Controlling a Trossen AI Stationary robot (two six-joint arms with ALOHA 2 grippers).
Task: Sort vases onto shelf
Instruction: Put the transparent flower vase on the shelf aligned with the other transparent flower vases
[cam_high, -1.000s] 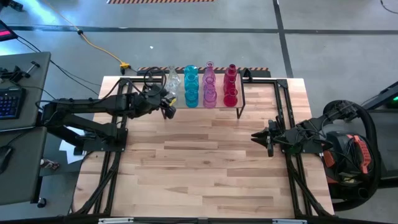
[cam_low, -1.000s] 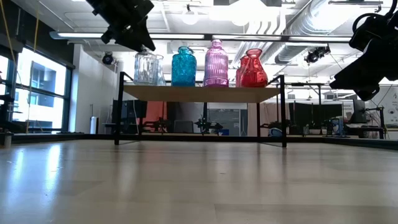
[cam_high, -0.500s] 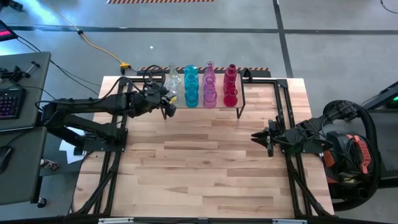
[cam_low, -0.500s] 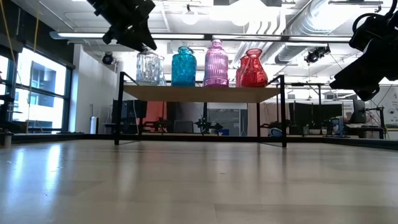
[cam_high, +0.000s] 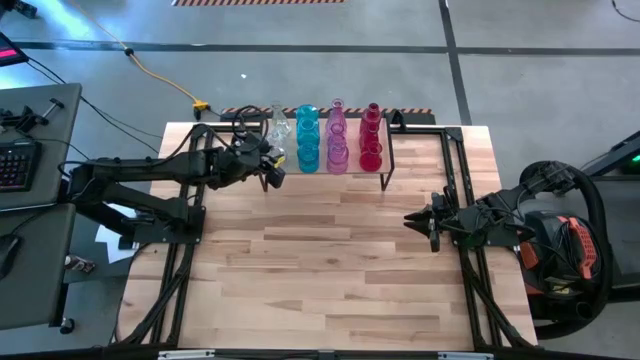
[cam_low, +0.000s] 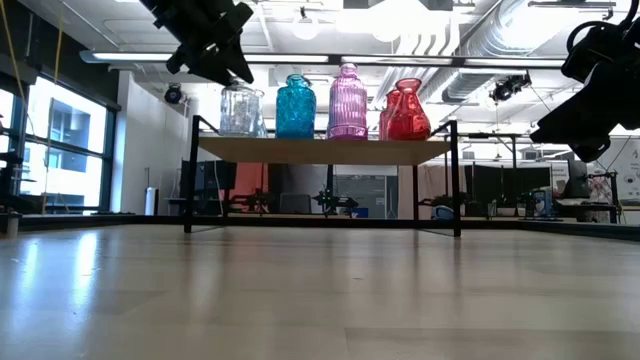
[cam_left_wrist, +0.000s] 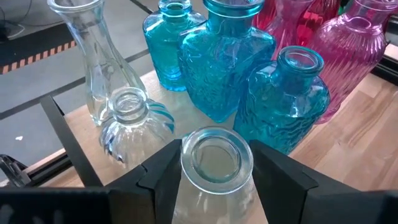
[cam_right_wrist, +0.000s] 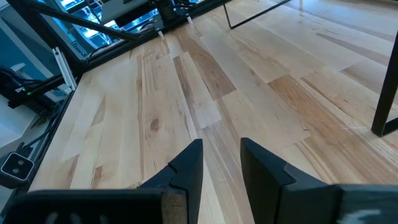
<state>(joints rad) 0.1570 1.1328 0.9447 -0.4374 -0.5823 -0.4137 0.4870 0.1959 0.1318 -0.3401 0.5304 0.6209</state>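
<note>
The low shelf (cam_low: 320, 150) stands at the table's far edge with vases in rows by colour: clear (cam_high: 278, 125), teal (cam_high: 307, 140), pink (cam_high: 337, 140) and red (cam_high: 371, 140). My left gripper (cam_left_wrist: 214, 180) is at the shelf's left near corner, shut on a clear wide-mouthed vase (cam_left_wrist: 214, 155), which also shows in the low view (cam_low: 240, 110). Behind that vase stand a ribbed clear vase (cam_left_wrist: 134, 118) and a tall clear one (cam_left_wrist: 93, 62). My right gripper (cam_high: 410, 220) hovers open over the table's right side, touching nothing. My left gripper pinches the clear vase at its neck, just under the rim (cam_left_wrist: 186, 155), between the two fingers (cam_left_wrist: 158, 171), one on each side. The fingers come slanting down from the left and near side. The vase is upright, and its base (cam_low: 240, 132) is on the shelf top.
Teal vases (cam_left_wrist: 289, 93) stand close beside the held vase on its right. The wooden tabletop (cam_high: 320, 260) stretches in front of the shelf. Black frame rails run along the table's left (cam_high: 180, 260) and right (cam_high: 470, 280) sides.
</note>
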